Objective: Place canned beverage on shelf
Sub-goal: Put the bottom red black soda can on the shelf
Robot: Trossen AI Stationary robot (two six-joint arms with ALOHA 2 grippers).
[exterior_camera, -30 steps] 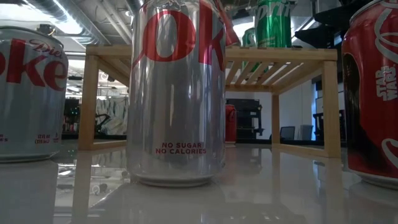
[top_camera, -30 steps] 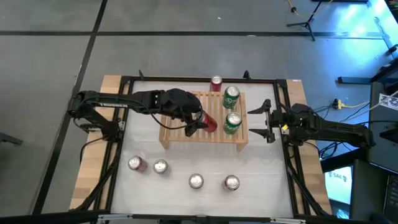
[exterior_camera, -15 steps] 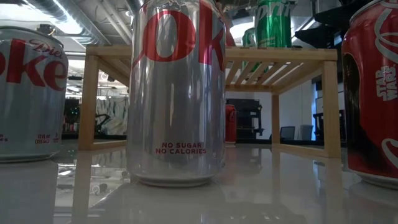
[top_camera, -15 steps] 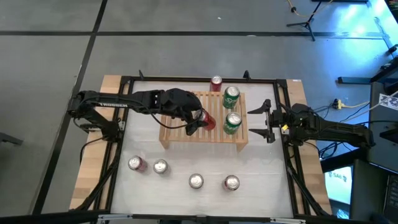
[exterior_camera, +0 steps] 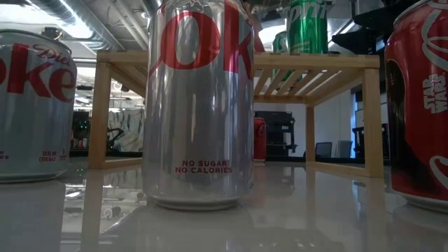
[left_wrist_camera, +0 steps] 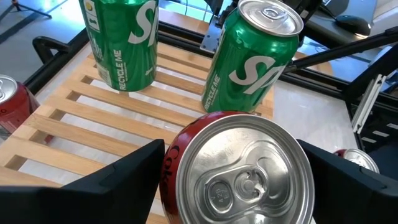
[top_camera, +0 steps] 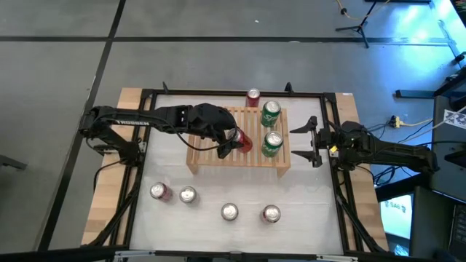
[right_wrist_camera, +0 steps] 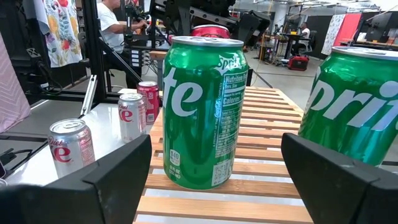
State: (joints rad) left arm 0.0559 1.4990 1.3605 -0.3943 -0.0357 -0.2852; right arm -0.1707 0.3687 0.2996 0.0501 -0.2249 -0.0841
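The light wood shelf stands in the table's middle, and its slatted top also shows in the low view. Two green cans stand upright on its right part. My left gripper is over the shelf's middle, shut on a red can. My right gripper is open and empty, just off the shelf's right end, facing the green cans. My left gripper pinches the red can between its two fingers, on opposite side walls just below the top rim. It comes from the table's left, slanting down. The can's top faces up; the can hides whether its base rests on the slats.
One red can stands on the table behind the shelf. Several cans stand in a row near the front edge: a red one and silver ones. A black frame rail rims the table.
My left gripper has drawn the red can a little toward the shelf's far left, and the can has come from tilted to more upright. It has kept still for the last half second.
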